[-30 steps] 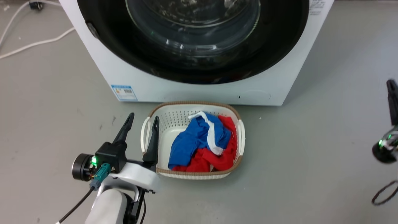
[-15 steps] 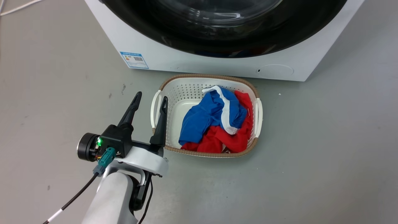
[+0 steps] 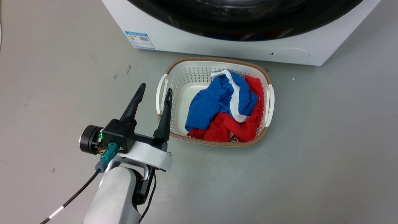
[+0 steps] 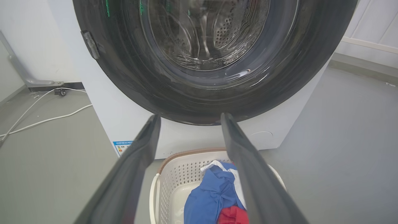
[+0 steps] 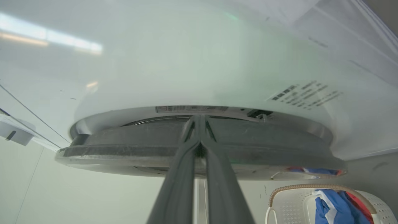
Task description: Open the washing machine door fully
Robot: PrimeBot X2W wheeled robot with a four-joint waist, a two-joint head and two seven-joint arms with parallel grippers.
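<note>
The washing machine (image 3: 217,46) is a white box at the top of the head view, with the black lower rim of the washing machine door (image 3: 248,26) above it. My left gripper (image 3: 155,87) hovers open and empty over the floor, left of the basket. In the left wrist view the glossy door (image 4: 174,90) with its glass bowl faces my open left gripper (image 4: 190,115). The right wrist view shows the door (image 5: 124,140) edge-on, with a narrow gap to the white front (image 5: 186,62). My right gripper (image 5: 199,119) is shut, its tips at that rim.
A white laundry basket (image 3: 214,59) with blue and red clothes (image 3: 217,105) sits on the grey floor just in front of the machine. A blue label (image 3: 140,39) and a round flap (image 3: 289,53) mark the machine's lower front. White cables (image 4: 46,119) lie to the left.
The head camera has tilted down and left, so the machine and basket have shifted up and right in the picture. The right gripper has left its right edge. The left gripper stays open beside the basket.
</note>
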